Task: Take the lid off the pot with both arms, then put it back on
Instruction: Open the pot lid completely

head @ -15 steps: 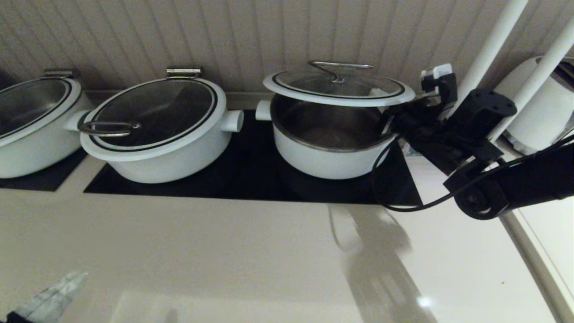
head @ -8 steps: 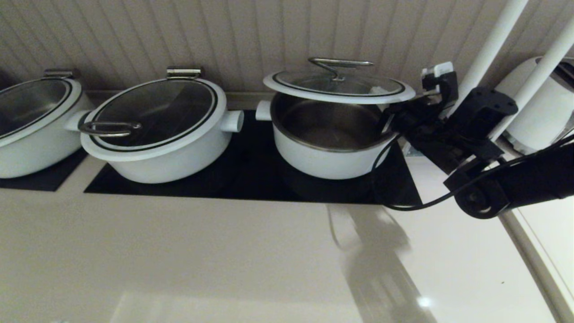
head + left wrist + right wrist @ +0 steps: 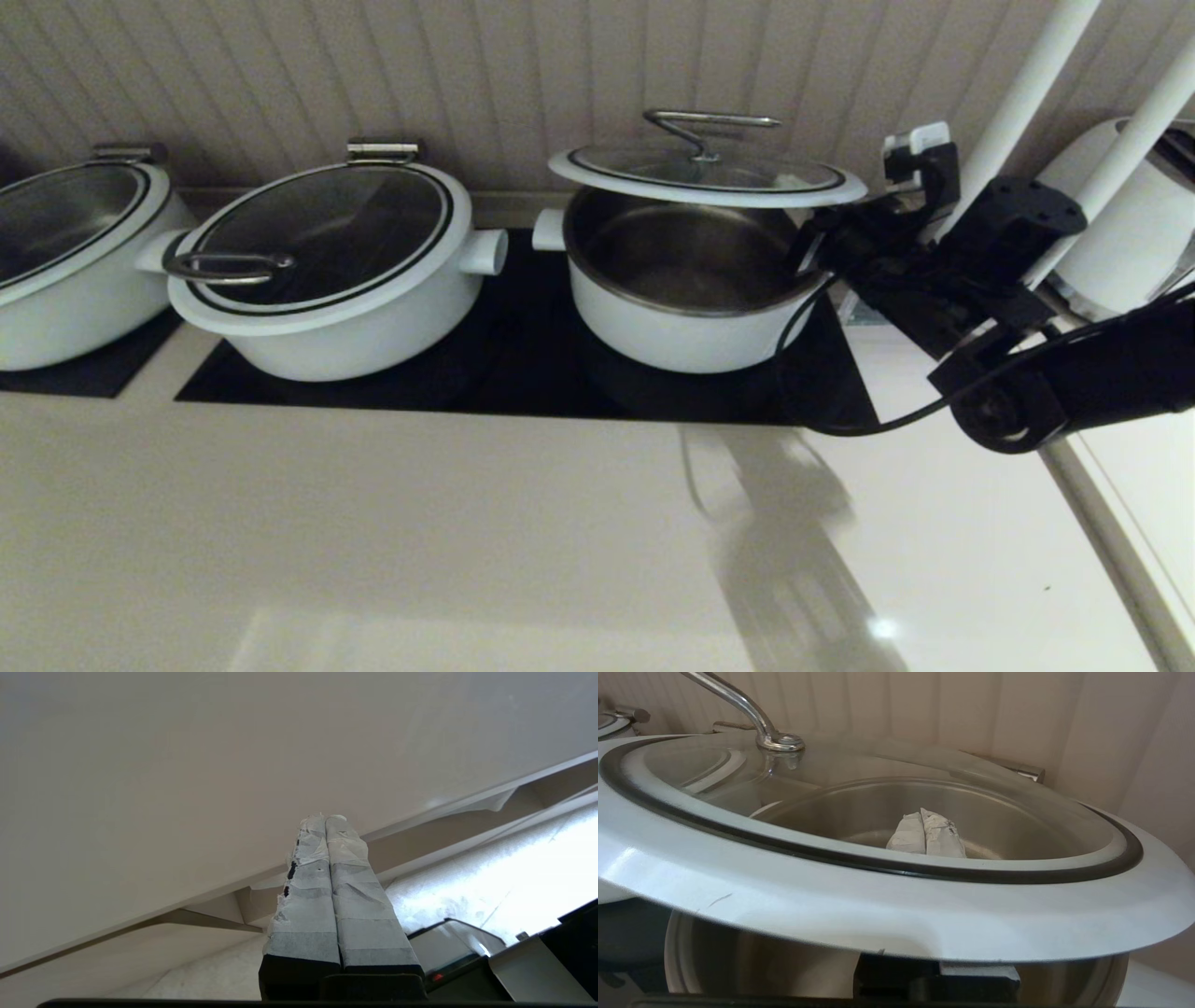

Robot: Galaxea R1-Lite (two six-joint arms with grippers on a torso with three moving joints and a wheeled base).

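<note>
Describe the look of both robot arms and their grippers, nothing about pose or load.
The right arm is black and jointed, with a looping black cable and a small white camera box. Both the left gripper and right gripper have long fingers wrapped in worn whitish tape over black bases. The left arm itself is out of view.
</note>
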